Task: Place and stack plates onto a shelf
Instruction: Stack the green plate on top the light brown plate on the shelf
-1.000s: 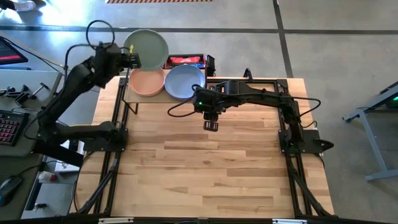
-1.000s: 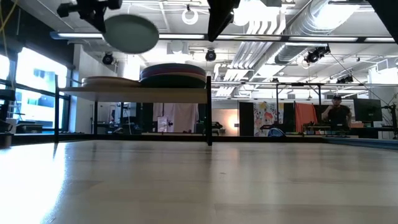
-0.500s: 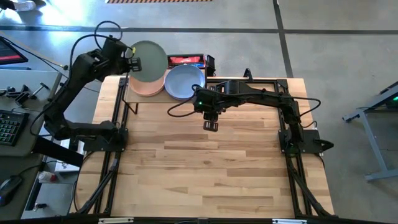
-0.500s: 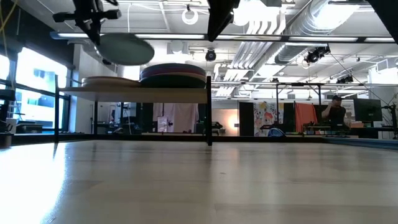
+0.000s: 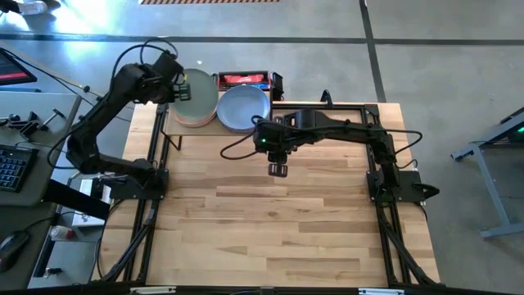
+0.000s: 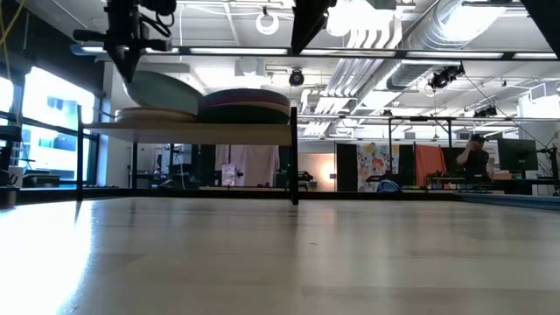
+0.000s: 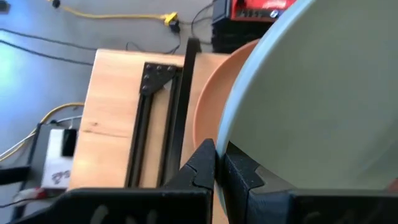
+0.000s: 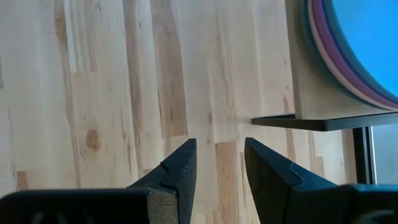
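At the far left of the large light-wood tabletop [image 5: 270, 221] we see the dark left arm reaching over the back corner, its left gripper [image 5: 182, 84] pinched tight on the rim of a round matte sage-green plate [image 5: 199, 93]; the left wrist view shows the two dark fingers [image 7: 204, 167] closed on that plate's [image 7: 317, 99] edge. In the low view the green plate [image 6: 166, 92] hangs tilted, its lower edge down at the left-hand stack on the small raised light-wood shelf with thin black legs [image 6: 188, 128]; whether it touches we cannot tell. Under it lies a round peach plate [image 7: 214, 99], the visible top of that left-hand stack. Just to the right on the same shelf sits a second stack topped by a round blue plate [image 5: 243, 107], with pink, purple and teal rims showing beneath it in the right wrist view. Further right, the right gripper [image 8: 217, 165] hovers over bare tabletop just in front of the shelf [image 8: 314, 99], its fingers narrowly parted and holding nothing.
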You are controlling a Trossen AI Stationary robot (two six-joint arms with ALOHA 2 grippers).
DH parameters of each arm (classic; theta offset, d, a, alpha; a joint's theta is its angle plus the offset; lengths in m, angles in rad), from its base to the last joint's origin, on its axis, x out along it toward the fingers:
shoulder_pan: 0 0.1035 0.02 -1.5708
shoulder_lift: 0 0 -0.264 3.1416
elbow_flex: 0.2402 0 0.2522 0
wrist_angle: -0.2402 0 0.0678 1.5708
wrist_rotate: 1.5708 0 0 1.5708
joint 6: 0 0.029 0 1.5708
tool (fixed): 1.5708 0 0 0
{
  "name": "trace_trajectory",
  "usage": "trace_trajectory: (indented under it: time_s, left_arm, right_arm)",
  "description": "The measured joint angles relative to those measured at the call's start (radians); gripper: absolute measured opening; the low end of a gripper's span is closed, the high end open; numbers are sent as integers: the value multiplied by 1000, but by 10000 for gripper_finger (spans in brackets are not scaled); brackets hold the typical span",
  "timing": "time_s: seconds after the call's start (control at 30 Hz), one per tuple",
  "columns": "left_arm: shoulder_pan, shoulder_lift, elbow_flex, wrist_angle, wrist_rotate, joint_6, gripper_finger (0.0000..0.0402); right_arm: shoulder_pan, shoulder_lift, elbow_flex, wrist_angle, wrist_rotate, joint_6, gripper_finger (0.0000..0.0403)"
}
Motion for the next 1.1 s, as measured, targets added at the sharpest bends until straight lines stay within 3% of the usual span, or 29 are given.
trace_trajectory:
  time_s: [0.33,1.1]
  left_arm:
    - [0,31,0,-22,3,-3,7]
    - [0,50,0,-98,95,70,78]
  right_arm:
    - [18,0,0,0,0,-2,115]
    - [58,0,0,-1,0,-2,115]
